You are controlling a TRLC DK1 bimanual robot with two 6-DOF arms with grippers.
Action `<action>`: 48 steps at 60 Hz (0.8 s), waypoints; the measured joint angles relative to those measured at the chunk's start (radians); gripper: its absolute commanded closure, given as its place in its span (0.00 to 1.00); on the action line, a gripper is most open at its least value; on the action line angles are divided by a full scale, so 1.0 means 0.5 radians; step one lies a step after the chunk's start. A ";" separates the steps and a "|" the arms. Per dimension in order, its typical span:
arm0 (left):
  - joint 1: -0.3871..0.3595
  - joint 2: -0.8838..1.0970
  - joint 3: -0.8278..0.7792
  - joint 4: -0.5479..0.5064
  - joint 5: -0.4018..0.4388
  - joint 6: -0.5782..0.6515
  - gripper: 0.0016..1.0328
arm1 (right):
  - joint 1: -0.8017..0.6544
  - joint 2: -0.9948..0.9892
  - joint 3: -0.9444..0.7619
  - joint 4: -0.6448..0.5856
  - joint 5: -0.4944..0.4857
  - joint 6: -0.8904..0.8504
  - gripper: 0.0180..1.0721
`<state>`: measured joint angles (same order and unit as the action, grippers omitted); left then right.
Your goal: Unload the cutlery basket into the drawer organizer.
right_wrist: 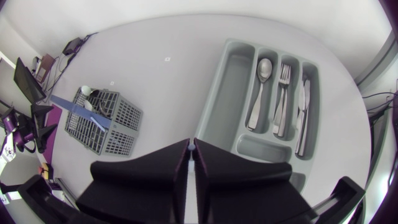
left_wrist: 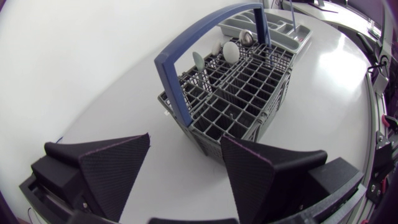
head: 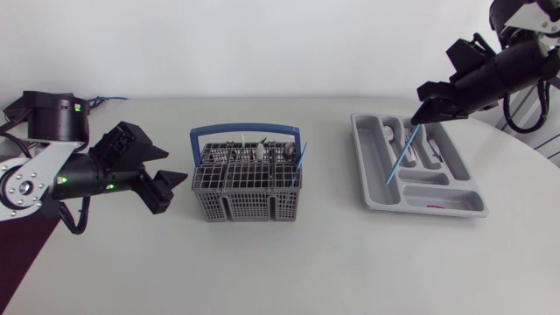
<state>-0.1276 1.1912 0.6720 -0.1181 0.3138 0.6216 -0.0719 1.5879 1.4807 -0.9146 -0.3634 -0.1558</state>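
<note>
**Right gripper clamped on blue stick above organizer; left gripper open by basket**

- Right gripper [head: 422, 115]: over the far end of the drawer organizer [head: 374, 179]. Fingers [right_wrist: 155, 171] pressed together on the top of a thin blue stick [head: 402, 155]. The stick hangs slanted across the organizer's compartments. Cannot tell whether its lower tip touches the tray.
- Organizer, right wrist view: a spoon [right_wrist: 261, 93], a fork [right_wrist: 283, 99] and a knife [right_wrist: 303, 115] lie lengthwise, each in its own narrow slot, side by side.
- Cutlery basket [head: 247, 199]: mid-surface, well apart from the organizer, blue handle [head: 245, 129] arched over it. A second blue stick [head: 300, 156] leans out at the organizer-side corner. Pale and metallic utensil heads [left_wrist: 231, 50] stand up along the far row of cells.
- Left gripper [head: 175, 184]: just beside the basket's end wall, well above the surface [head: 289, 262]. Fingers [left_wrist: 118, 165] spread wide, nothing between them; basket straight ahead.
</note>
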 measured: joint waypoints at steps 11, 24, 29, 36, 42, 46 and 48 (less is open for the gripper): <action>-0.009 -0.003 0.000 -0.002 0.000 0.000 0.05 | -0.039 0.257 0.000 -0.007 0.000 -0.051 0.93; -0.014 -0.003 -0.019 -0.008 0.000 0.000 0.05 | -0.038 0.530 0.069 -0.003 -0.008 -0.064 0.92; -0.014 -0.003 -0.021 -0.008 0.000 0.000 0.05 | -0.038 0.610 0.134 0.030 -0.014 -0.063 0.92; -0.014 -0.003 -0.021 -0.008 0.001 0.000 0.05 | -0.038 0.710 0.208 0.136 -0.016 -0.053 0.92; -0.014 -0.003 -0.021 -0.008 0.001 0.000 0.05 | -0.028 0.826 0.267 0.247 -0.016 -0.008 0.91; -0.014 -0.003 -0.021 -0.008 0.000 0.000 0.05 | -0.024 0.902 0.307 0.294 -0.016 0.007 0.90; -0.014 -0.003 -0.021 -0.008 0.000 0.000 0.05 | -0.021 0.944 0.327 0.330 -0.014 0.027 0.90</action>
<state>-0.1345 1.1896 0.6617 -0.1219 0.3138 0.6216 -0.0822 2.0598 1.6444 -0.7494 -0.3706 -0.1425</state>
